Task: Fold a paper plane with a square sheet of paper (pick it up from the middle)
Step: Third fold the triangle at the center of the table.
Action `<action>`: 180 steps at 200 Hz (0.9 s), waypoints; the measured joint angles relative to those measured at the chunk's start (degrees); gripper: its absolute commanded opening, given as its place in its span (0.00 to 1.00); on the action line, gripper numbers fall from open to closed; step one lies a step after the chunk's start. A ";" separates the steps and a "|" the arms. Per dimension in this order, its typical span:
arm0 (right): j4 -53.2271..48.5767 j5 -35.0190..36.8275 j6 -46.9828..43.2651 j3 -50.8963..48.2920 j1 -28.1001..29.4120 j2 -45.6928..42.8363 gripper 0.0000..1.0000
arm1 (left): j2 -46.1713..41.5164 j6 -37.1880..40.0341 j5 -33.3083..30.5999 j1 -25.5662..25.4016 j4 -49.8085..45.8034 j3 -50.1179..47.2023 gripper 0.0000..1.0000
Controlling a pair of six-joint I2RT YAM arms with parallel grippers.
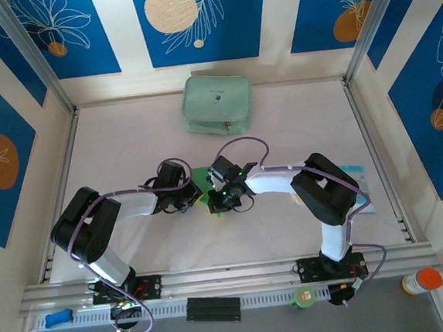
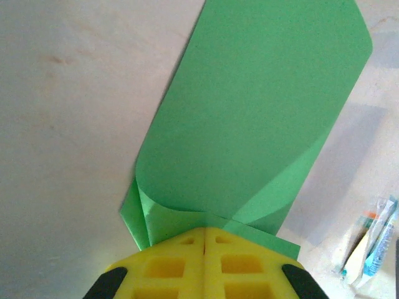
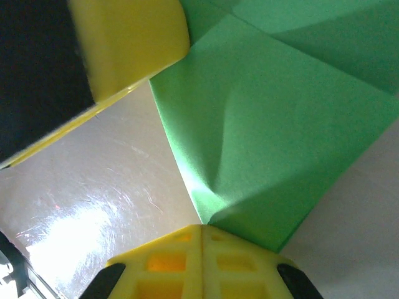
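The square sheet of paper (image 1: pixel 199 178) is bright green and sits between the two wrists at the table's middle. In the left wrist view the square sheet of paper (image 2: pixel 249 124) curls over itself into a loose loop, with folded layers at the near end. My left gripper (image 2: pixel 204 230) is shut on that near end. In the right wrist view the square sheet of paper (image 3: pixel 274 124) shows creases and a dent, and my right gripper (image 3: pixel 201 227) is shut on its pointed corner. A yellow finger of the left gripper (image 3: pixel 128 43) shows at the upper left. The paper plane is still being folded.
A pale mint zip pouch (image 1: pixel 217 102) lies at the back centre. A small blue-and-white packet (image 1: pixel 359 183) lies by the right arm, the same packet (image 2: pixel 373 240) showing in the left wrist view. Rails border the table on the left and right. An orange-capped bottle (image 1: pixel 422 280) stands off the front right.
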 measured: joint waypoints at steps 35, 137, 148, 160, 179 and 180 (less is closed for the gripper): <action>0.02 -0.02 0.00 0.00 -0.13 0.22 0.05 | 0.07 0.02 0.00 0.00 -0.04 0.07 0.07; 1.77 -1.77 -0.87 -2.32 -1.79 -0.66 0.05 | 0.35 0.17 0.04 0.00 -0.44 0.39 0.06; 2.25 -2.05 -1.16 -3.65 -1.90 -1.49 0.06 | 0.37 0.17 0.04 0.00 -0.46 0.48 0.06; 2.93 -2.43 -1.53 -4.94 -1.99 -2.38 0.06 | 0.44 0.17 0.04 0.00 -0.46 0.48 0.06; 3.34 -2.86 -2.03 -6.99 -2.05 -3.87 0.06 | 0.48 0.17 0.07 0.00 -0.50 0.61 0.06; 3.32 -2.89 -2.05 -7.06 -2.05 -3.96 0.06 | 0.50 0.17 0.07 0.00 -0.50 0.63 0.06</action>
